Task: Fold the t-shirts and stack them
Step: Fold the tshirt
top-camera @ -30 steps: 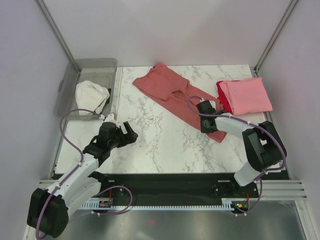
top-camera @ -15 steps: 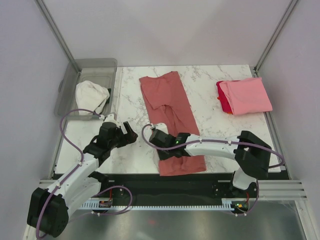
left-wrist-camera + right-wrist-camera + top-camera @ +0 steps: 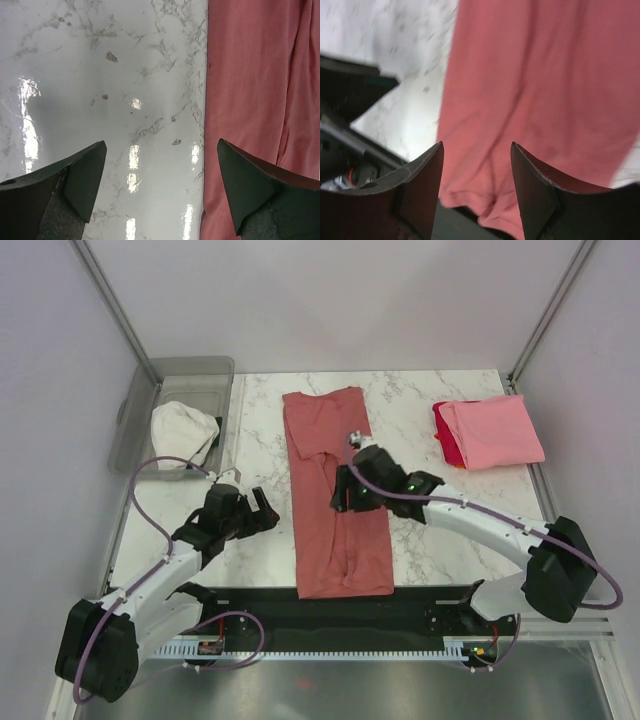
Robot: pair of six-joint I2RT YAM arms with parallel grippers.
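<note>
1. My right gripper [image 3: 345,498] has its jaws apart and nothing between them. In the right wrist view there is mostly cloth showing through the gap.
2. It hangs over the dusty salmon-red t-shirt [image 3: 325,540], about halfway along its length. The fingertips don't touch the fabric.
3. That shirt lies as one long narrow strip down the middle of the marble table [image 3: 430,530]. Its far end is near the back of the table and its near end reaches the front edge.
4. A soft crease runs lengthwise through the shirt.
5. My left gripper [image 3: 265,507] is spread wide and holds nothing, low over the table just left of the strip.
6. The left wrist view puts one fingertip over bare marble and the other over the shirt's left edge.
7. At the far right of the table is the light pink t-shirt [image 3: 495,432], folded into a neat rectangle.
8. It sits on top of the bright red t-shirt [image 3: 447,448], which peeks out along its left side.
9. That pair is well apart from the salmon strip.
10. Off the far left corner stands a clear grey bin [image 3: 185,361] with a bundled white cloth [image 3: 183,430] inside.
</note>
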